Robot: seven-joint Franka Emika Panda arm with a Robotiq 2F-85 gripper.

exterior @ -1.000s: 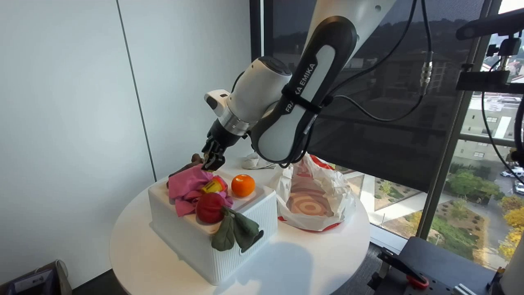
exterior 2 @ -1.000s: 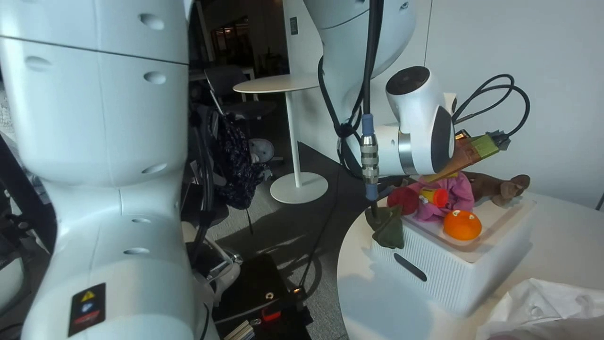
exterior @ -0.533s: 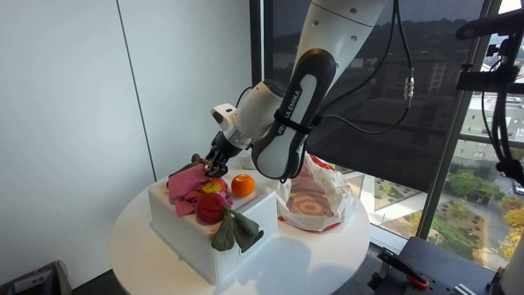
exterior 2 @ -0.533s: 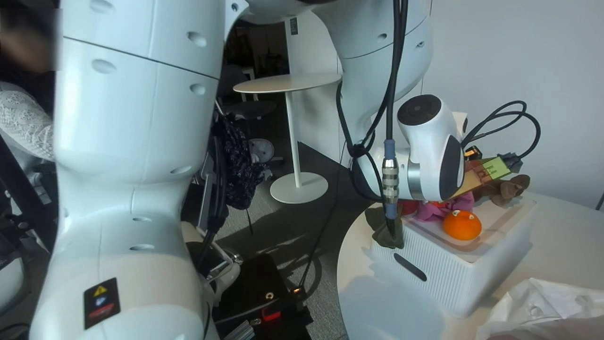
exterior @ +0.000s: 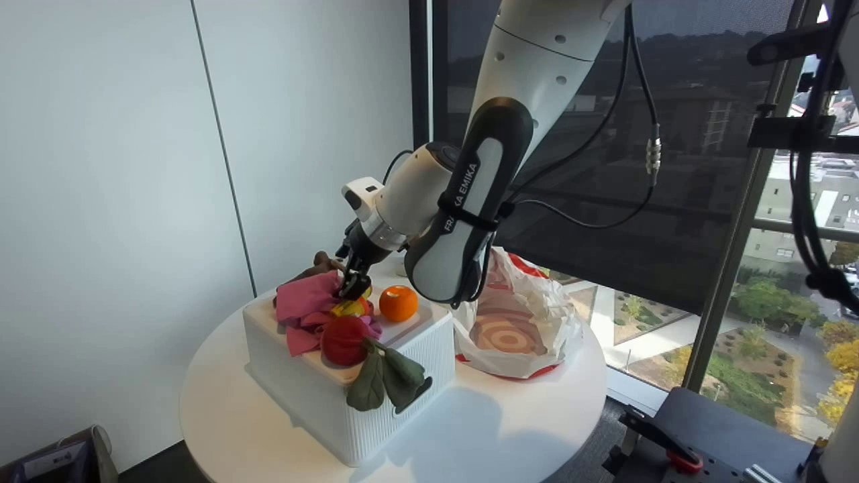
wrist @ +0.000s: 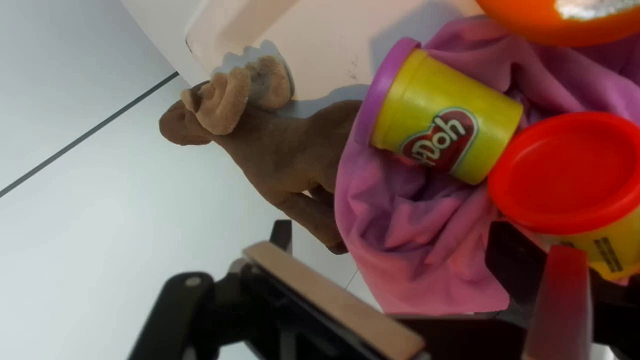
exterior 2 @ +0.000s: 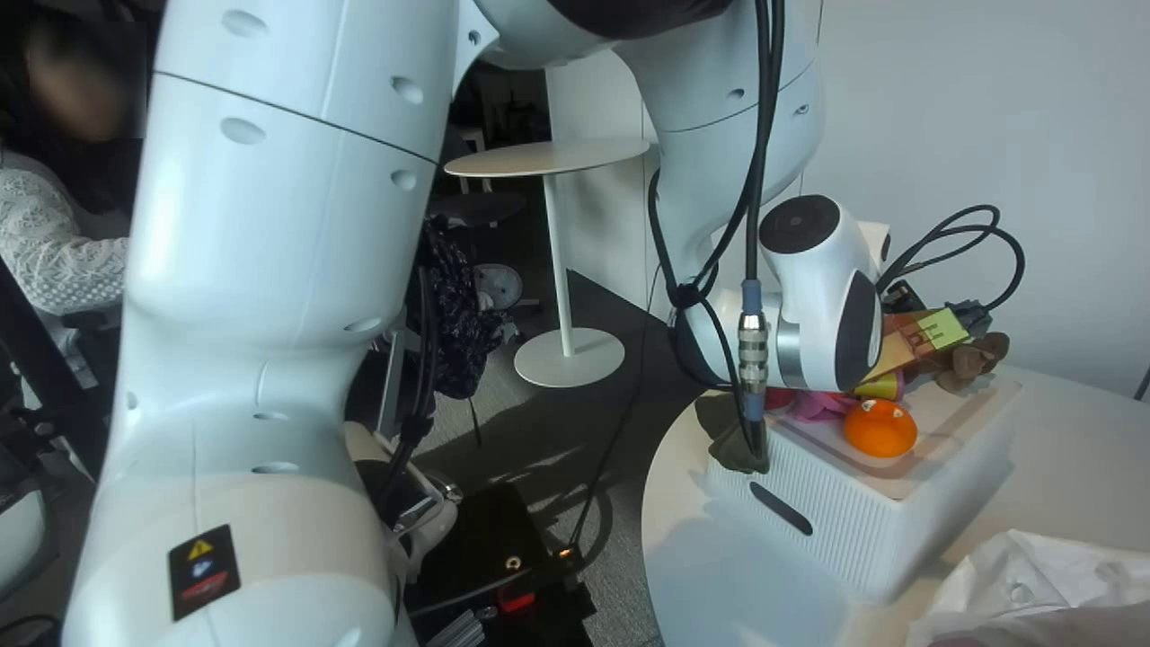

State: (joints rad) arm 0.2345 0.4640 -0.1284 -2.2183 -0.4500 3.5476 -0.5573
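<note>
Wrist view: your gripper (wrist: 395,245) sits along the bottom edge, jaws spread wide apart, the red-lidded tub (wrist: 565,170) at right just beside the lower-right finger (wrist: 561,305) (touching or not, you can't tell), and the purple-lidded yellow tub (wrist: 450,112) on its side, above and right of centre, beyond the jaws. Both are smooth plastic cylinders resting on soft, wrinkled pink cloth (wrist: 415,235), with a matte brown toy (wrist: 285,150) left of centre and a glossy round orange (wrist: 560,20) at the upper right. In an exterior view, a ribbed white box (exterior: 433,352) bears the pile, centre-left of the frame.
</note>
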